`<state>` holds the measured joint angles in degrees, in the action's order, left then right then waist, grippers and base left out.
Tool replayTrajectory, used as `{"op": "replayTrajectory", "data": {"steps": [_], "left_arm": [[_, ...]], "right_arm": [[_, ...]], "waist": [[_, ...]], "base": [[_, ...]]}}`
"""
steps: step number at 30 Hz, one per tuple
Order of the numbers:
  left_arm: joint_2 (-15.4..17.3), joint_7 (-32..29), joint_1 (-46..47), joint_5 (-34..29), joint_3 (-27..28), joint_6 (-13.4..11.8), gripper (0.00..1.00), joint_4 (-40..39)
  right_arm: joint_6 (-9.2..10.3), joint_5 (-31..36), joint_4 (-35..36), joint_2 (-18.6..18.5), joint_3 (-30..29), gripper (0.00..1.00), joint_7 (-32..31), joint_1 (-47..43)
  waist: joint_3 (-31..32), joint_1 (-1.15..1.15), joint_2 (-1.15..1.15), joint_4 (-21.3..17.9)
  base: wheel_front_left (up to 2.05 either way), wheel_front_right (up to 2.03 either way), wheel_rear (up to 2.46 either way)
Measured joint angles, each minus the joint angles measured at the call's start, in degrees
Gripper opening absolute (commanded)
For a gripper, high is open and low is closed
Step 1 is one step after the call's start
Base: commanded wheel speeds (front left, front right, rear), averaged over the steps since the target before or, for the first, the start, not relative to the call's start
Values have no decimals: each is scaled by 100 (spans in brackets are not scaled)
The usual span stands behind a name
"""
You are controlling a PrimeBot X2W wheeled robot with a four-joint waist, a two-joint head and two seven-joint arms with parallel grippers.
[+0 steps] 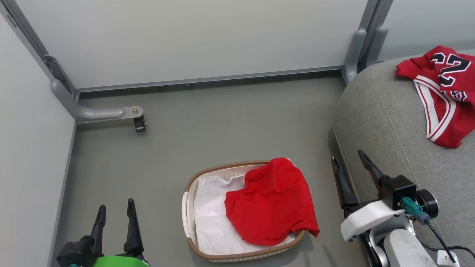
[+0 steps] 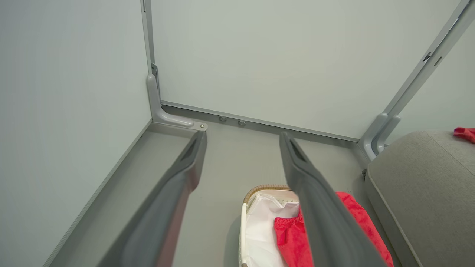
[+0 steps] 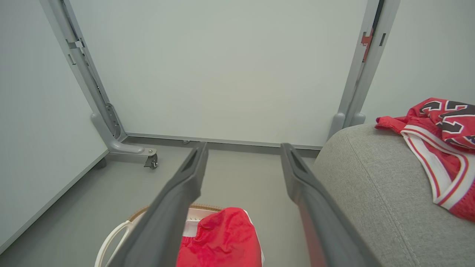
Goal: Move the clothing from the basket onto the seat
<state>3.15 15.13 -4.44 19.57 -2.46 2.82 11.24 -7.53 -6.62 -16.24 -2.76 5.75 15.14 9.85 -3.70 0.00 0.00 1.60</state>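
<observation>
From the head: finds the jersey (image 1: pixel 443 96) lying on the seat (image 1: pixel 382 122), far right. Finds the plain red cloth (image 1: pixel 271 202) heaped in the basket (image 1: pixel 222 167) on the floor (image 1: pixel 222 122), near centre, spilling over the right rim. Shows the left claw (image 1: pixel 116 205) near left and the right claw (image 1: pixel 347 155) near right, beside the seat's edge — both spread wide, holding nothing.

From the left wrist: looks between wide, empty fingers (image 2: pixel 174 193) at bare floor. Catches the basket and plain red cloth low right, partly behind one finger.

From the right wrist: looks past wide, empty fingers (image 3: pixel 178 193) to the plain red cloth low between them, with seat and jersey to the right.

Reads as halfway done — second pick not yet begun. Calls next for lowering the right claw onto the bunched cloth, pinching a fold clear of the white liner (image 1: pixel 209 215), then carrying it right onto the seat.
</observation>
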Motion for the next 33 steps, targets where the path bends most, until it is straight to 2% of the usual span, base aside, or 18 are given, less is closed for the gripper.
{"op": "replayTrajectory", "data": {"steps": [26, 33], "left_arm": [[-24, -1, 20, -65, -86, 19, 100, 35], [-26, -1, 372, -478, -334, 148, 100, 153]], "right_arm": [[0, -112, -78, 0, 54, 100, 0, -9], [0, -13, 57, -1, -191, 100, 0, 102]], "waist": [[-98, 0, 0, 12], [-325, 0, 0, -2]], "base": [[0, 0, 0], [0, 0, 0]]}}
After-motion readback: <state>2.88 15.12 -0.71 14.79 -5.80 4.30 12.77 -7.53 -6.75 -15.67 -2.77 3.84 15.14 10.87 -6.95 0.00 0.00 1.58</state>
